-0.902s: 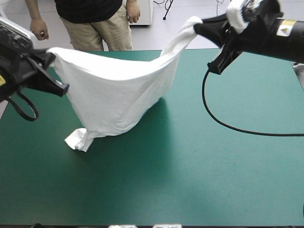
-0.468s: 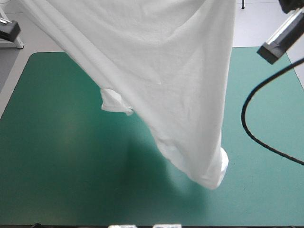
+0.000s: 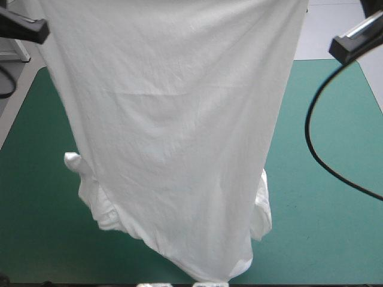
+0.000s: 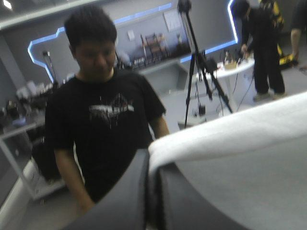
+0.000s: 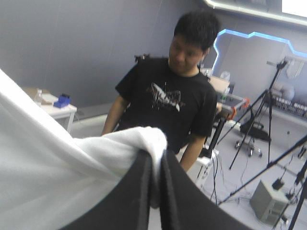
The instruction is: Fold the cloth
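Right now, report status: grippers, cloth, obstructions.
Left gripper shut on the T-shirt. Right gripper likewise. T-shirt lifted, hanging spread above the table. No obstruction visible.

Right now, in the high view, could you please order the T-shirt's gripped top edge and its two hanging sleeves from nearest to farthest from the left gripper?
1. Gripped top edge of the T-shirt: clamped in the left gripper, raised at the far left.
2. Left-side sleeve: hanging lower, over the table's left part.
3. Right-side sleeve: across the sheet, toward the table's right.
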Tool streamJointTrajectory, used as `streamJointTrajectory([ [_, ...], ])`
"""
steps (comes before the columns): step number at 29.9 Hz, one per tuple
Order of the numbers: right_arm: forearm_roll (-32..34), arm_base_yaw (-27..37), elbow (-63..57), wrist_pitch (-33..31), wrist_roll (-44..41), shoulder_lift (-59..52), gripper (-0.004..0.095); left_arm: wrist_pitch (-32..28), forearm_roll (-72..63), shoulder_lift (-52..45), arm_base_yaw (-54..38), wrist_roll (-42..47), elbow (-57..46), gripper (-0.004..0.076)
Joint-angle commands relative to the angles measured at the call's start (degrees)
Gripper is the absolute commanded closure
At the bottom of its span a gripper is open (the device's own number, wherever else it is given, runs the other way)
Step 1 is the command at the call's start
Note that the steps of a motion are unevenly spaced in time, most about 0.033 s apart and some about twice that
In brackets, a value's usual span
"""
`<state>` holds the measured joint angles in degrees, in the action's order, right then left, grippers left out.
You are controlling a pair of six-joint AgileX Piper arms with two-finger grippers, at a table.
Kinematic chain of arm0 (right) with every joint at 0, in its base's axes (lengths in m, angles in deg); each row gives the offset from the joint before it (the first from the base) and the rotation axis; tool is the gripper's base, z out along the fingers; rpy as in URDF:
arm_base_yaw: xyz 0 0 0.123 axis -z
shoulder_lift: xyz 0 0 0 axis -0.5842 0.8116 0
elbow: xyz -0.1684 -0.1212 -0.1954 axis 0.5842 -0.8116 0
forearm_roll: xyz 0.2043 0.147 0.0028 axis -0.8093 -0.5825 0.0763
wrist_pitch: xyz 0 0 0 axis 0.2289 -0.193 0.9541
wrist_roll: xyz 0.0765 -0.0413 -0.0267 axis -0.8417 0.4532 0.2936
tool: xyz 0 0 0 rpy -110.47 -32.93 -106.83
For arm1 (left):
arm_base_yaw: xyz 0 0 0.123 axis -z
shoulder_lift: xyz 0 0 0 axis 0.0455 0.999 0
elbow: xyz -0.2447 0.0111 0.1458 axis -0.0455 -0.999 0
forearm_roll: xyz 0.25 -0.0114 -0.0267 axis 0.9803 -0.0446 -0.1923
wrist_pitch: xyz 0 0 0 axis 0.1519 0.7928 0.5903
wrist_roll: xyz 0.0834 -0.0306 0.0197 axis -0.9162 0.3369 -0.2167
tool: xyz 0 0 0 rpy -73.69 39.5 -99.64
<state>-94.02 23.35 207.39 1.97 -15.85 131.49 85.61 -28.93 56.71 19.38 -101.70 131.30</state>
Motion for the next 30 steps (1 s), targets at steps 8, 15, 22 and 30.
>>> streamJointTrajectory([
  [8, 5.6, 0.4, -5.7, 17.7, -0.7, 11.8, 0.0925, -15.6, 17.2, 16.0, 0.2, 11.3, 0.5, 0.0733],
  [15, 5.6, 0.4, -5.7, 37.6, 1.7, 18.6, 0.0925, -41.9, 22.8, 20.0, -4.0, 20.9, 0.5, 0.0733],
  [22, 5.6, 0.4, -5.7, 44.6, 4.9, 22.8, 0.0925, -45.0, 21.1, 21.7, -9.2, 22.1, 0.5, 0.0733],
  [30, 5.5, 0.4, -10.9, 30.5, 4.7, 27.1, 0.0925, -13.9, 16.9, 27.3, -9.5, 23.5, 0.4, 0.0733],
])
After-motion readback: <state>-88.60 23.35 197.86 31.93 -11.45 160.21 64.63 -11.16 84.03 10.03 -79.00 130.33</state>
